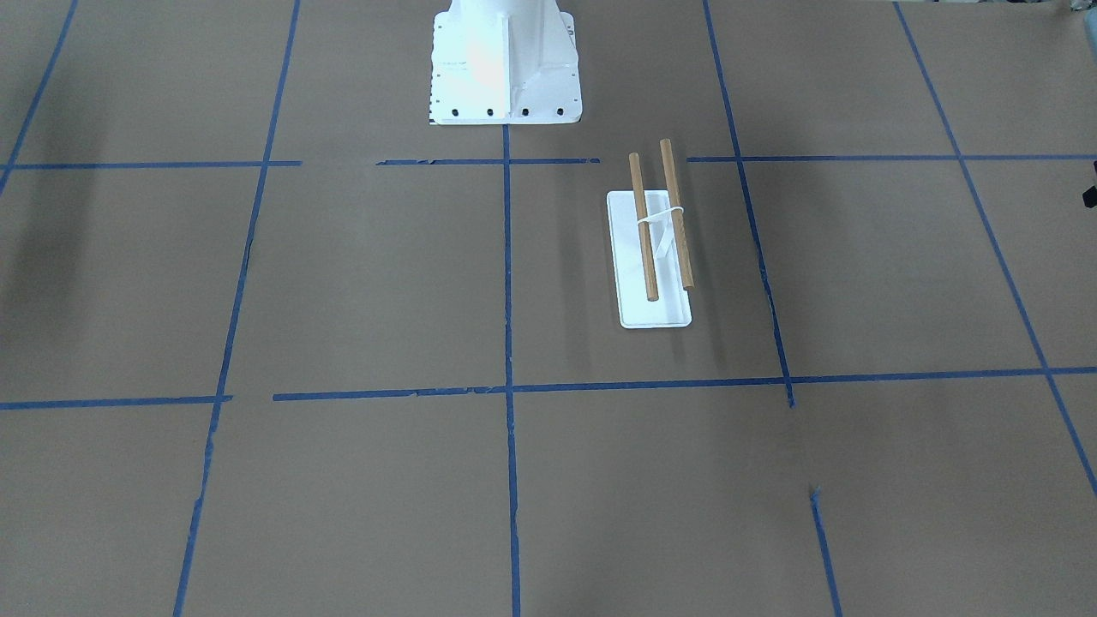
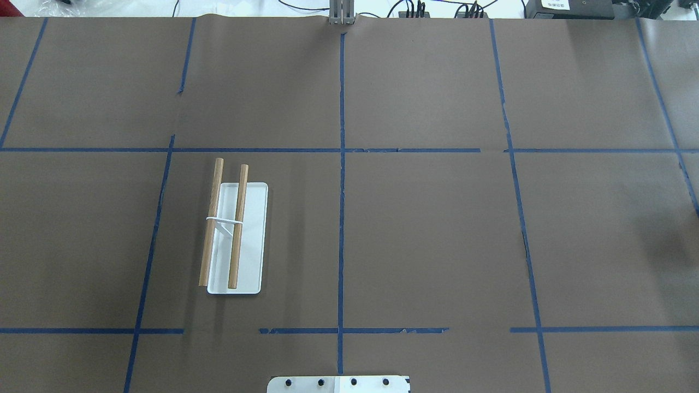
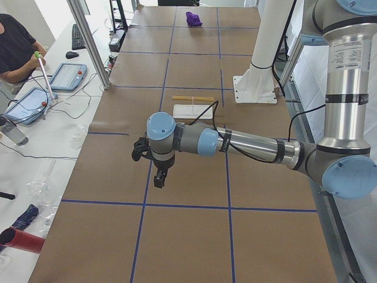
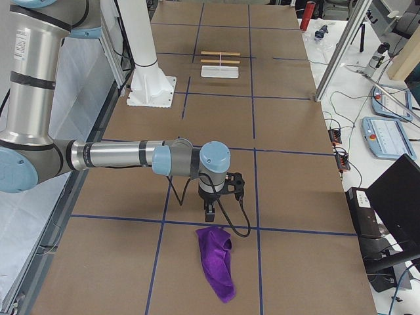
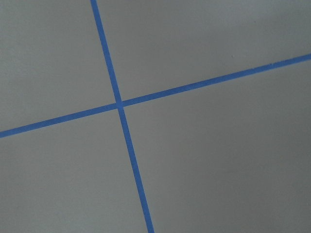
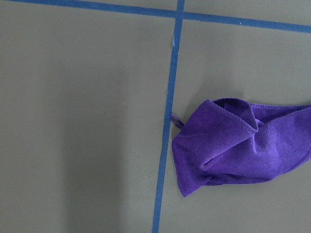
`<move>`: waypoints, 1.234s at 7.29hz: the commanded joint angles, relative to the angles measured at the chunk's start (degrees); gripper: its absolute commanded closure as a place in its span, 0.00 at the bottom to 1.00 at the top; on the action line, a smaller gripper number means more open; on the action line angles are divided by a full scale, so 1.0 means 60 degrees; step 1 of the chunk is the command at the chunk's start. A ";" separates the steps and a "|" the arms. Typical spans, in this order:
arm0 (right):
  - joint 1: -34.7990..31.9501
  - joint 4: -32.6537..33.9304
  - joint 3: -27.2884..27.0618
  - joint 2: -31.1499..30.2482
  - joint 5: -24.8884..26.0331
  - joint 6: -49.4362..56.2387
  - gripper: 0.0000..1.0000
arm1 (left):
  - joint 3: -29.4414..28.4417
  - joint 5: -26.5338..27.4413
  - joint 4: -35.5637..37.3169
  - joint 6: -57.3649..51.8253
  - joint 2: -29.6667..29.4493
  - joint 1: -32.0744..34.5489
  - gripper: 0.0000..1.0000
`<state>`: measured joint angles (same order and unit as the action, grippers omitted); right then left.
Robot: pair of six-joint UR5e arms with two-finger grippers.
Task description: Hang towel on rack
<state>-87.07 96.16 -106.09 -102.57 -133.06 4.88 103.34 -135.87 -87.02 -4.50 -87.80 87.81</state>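
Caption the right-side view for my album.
The right claw hangs near a crumpled purple towel, the rack far behind.

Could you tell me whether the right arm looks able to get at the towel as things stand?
Probably yes: the right pincer hangs above the table right by the towel, which lies crumpled with nothing between them. I cannot tell if the pincer is open.

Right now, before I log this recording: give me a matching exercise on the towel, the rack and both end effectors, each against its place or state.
Things:
1. towel
2. rack
3. left end effector
4. right end effector

Places or states:
A. standing bare, nothing hung on it
B. crumpled on the table
C. poised close to the towel
D. over bare table, no towel near

Pairs: 1-B, 2-A, 3-D, 4-C.
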 commanded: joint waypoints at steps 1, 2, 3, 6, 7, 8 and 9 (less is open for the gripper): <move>0.0083 0.0014 0.0103 0.0016 0.0014 -0.0007 0.00 | 0.0104 -0.0015 0.0629 -0.0185 -0.0422 0.0218 0.00; 0.0097 -0.0001 0.0147 0.0016 -0.0001 -0.0007 0.00 | 0.0105 0.0013 0.0632 -0.0202 -0.0410 0.0219 0.00; 0.0098 -0.0015 0.0147 0.0016 -0.0015 -0.0007 0.00 | 0.0163 0.0072 0.0588 -0.0173 -0.0338 0.0219 0.00; 0.0098 -0.0015 0.0133 0.0045 -0.0016 -0.0007 0.00 | 0.0251 -0.0261 0.0515 0.0671 -0.0410 0.0160 0.00; 0.0112 -0.0073 0.0132 0.0074 -0.0074 -0.0007 0.00 | 0.0295 -0.0468 0.0500 0.0779 -0.0396 0.0145 0.00; 0.0170 -0.1017 0.0422 0.0060 -0.0074 -0.0007 0.00 | 0.0310 -0.0600 0.0442 0.0780 -0.0396 0.0145 0.00; 0.0229 -0.2230 0.1252 0.0060 -0.0074 -0.0036 0.00 | 0.0238 -0.0631 0.0050 0.0780 -0.0367 0.0145 0.00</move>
<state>-86.09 90.36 -103.02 -102.23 -133.46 4.79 105.02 -139.02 -84.77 -0.08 -90.12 88.71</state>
